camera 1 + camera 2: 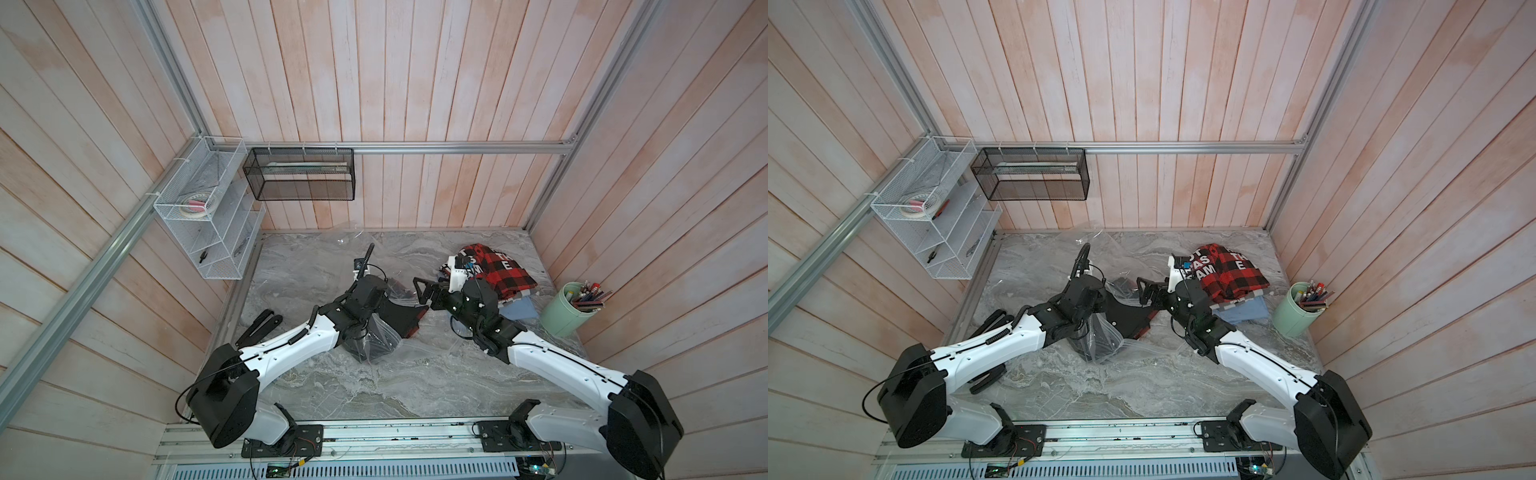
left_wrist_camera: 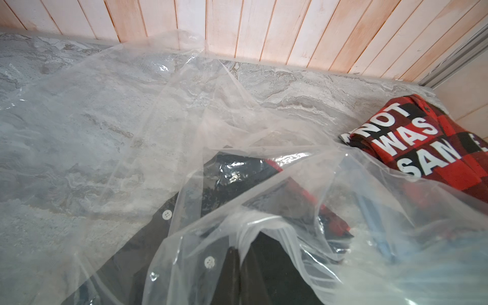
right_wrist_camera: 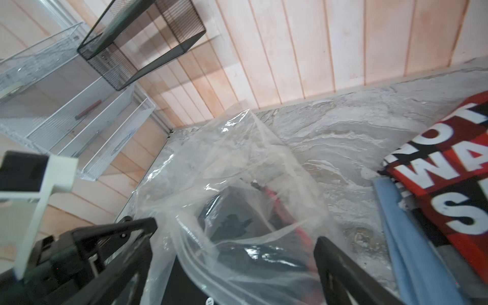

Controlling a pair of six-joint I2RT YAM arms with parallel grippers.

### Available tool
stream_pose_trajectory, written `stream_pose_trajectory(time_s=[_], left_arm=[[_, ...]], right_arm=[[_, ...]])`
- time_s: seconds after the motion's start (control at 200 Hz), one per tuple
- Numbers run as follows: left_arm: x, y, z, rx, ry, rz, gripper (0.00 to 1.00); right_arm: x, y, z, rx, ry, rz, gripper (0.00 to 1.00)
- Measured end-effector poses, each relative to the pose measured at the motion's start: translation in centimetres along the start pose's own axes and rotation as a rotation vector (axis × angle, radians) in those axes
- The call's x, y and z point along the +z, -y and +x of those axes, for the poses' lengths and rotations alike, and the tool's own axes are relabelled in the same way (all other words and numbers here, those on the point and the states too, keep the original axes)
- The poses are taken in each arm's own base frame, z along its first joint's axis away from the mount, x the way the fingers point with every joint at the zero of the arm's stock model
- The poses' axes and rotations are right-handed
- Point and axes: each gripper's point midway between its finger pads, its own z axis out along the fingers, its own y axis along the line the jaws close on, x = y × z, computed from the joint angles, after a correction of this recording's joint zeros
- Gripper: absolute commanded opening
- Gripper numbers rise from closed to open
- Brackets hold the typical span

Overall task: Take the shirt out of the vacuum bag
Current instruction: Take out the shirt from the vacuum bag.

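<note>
The vacuum bag (image 2: 158,118) is a clear crinkly sheet spread over the marble table, also visible in the right wrist view (image 3: 237,158) and in a top view (image 1: 376,343). A black shirt (image 2: 148,237) with white buttons and a red edge lies partly under the plastic, between the arms (image 1: 397,318) (image 1: 1125,316). My left gripper (image 2: 239,253) (image 1: 395,287) is shut, pinching a fold of the bag's edge. The right gripper (image 3: 232,253) (image 1: 424,291) stands wide open over the bag's mouth and the shirt (image 3: 232,224), with loose plastic between its fingers.
A pile of folded clothes topped by a red-black plaid shirt with white letters (image 1: 498,266) sits at the back right, beside a green cup of pens (image 1: 565,307). A white wire rack (image 1: 208,216) and a black mesh basket (image 1: 299,174) hang at the back left. Black straps (image 1: 259,326) lie at the left.
</note>
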Motion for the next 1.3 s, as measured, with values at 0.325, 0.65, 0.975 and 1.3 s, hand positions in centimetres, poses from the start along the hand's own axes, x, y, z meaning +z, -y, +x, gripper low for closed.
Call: stream_pose_trajectory(time_s=[0.325,0.65,0.975,1.3], left_arm=[[-0.5,0.7,-0.8,-0.011,0.024,0.026,0.0],[-1.9,2.3,-1.7,0.0,0.065,0.082,0.0],[-3.1,3.5,-0.8,0.052,0.104,0.16,0.0],[-3.7,4.4,0.9,0.085,0.106,0.239,0.0]], right_arm=[[-2.2,-3.0,4.4,0.023,-0.086,-0.113,0.98],[-2.7,-0.9,11.5,0.176,-0.216,-0.101,0.98],[-1.4,0.2,15.1,0.311,-0.31,-0.058,0.96],[0.3,0.8,16.9,0.369,-0.338,-0.033,0.83]])
